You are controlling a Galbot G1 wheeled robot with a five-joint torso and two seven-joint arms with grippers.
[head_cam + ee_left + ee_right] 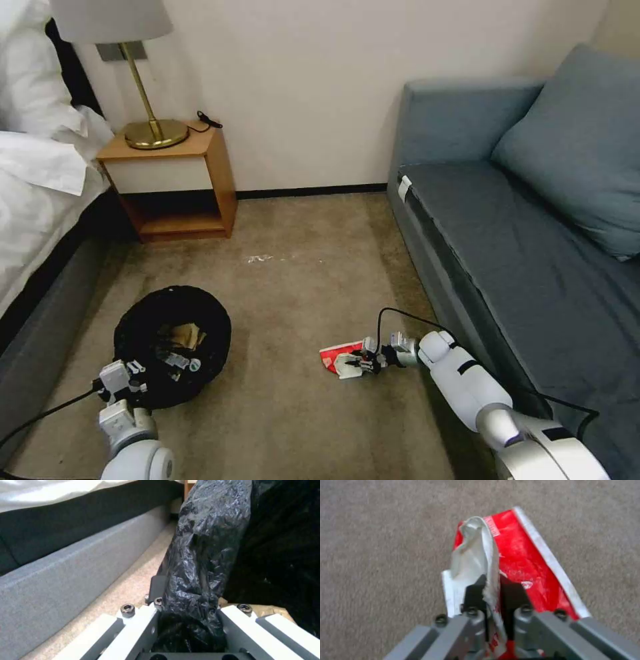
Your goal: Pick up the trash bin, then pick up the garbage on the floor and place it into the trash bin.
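The trash bin (143, 332), lined with a crinkly black bag, sits at the lower left of the head view. Inside it lie tan paper (185, 335) and a clear bottle (181, 363). My left gripper (130, 375) is shut on the bin's near rim; in the left wrist view the bag-covered rim (203, 555) runs between the fingers (140, 620). On the carpet at centre right lies a red-and-white wrapper (339, 353). My right gripper (352, 364) is shut on a raised fold of that wrapper (516, 552), with the black pads (473, 595) pinching its white edge.
A grey bed base (47, 333) runs along the left, close to the bin. A blue sofa (520, 253) fills the right side. A wooden nightstand (177, 180) with a brass lamp (143, 100) stands against the far wall. Open carpet (300, 280) lies between.
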